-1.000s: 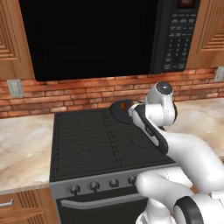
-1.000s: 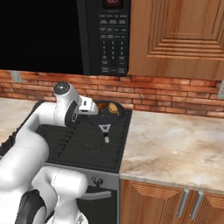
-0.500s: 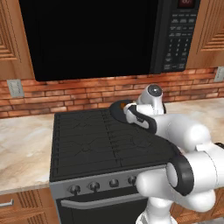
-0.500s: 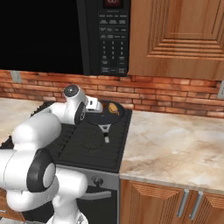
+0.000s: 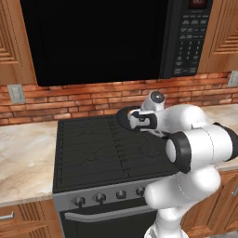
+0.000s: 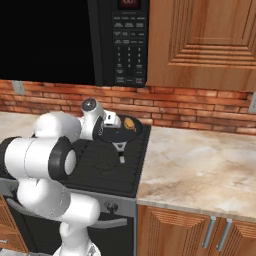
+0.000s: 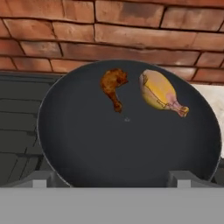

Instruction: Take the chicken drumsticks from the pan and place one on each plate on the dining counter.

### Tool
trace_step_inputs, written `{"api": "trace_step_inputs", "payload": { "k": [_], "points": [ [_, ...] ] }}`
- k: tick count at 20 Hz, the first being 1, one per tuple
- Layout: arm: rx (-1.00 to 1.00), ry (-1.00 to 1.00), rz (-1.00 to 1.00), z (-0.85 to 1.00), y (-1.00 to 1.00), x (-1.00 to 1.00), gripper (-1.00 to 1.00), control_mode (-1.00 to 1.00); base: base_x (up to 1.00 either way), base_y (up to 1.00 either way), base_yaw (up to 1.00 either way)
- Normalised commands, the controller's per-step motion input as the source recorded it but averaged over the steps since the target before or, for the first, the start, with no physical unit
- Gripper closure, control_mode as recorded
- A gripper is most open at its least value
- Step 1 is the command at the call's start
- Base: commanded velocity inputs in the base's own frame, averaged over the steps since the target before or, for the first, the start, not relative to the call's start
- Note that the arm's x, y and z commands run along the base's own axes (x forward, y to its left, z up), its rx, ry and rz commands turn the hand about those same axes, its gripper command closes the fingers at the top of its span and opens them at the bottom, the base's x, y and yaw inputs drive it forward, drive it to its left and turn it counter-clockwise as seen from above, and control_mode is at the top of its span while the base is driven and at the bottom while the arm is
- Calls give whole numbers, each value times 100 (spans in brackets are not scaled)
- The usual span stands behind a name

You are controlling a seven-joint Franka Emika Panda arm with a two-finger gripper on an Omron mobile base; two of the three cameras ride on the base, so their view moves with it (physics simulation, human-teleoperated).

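Black stove (image 5: pixel 93 148); microwave (image 5: pixel 107 39); brick backsplash (image 6: pixel 200 112)

red brick wall (image 5: pixel 93 100); black microwave (image 5: pixel 111 37); wooden cabinets (image 6: pixel 200 40)

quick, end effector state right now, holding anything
End effector: open, holding nothing; it hovers over the pan, apart from both chicken drumsticks.

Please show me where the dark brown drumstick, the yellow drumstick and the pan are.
dark brown drumstick (image 7: pixel 113 84), hand view, on its thick meaty end.
yellow drumstick (image 7: pixel 157 90), hand view, on its bulbous body.
pan (image 7: pixel 127 144), hand view, on its bare dark floor.
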Motion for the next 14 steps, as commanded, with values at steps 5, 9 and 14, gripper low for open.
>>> {"api": "trace_step_inputs", "payload": {
  "k": [5, 9, 14],
  "points": [
    [0, 0, 0, -31, 0, 52, -100, -100, 0, 0, 0],
    [0, 0, 0, -29, 0, 49, -100, -100, 0, 0, 0],
    [0, 0, 0, -29, 0, 44, -100, -100, 0, 0, 0]
  ]
}}
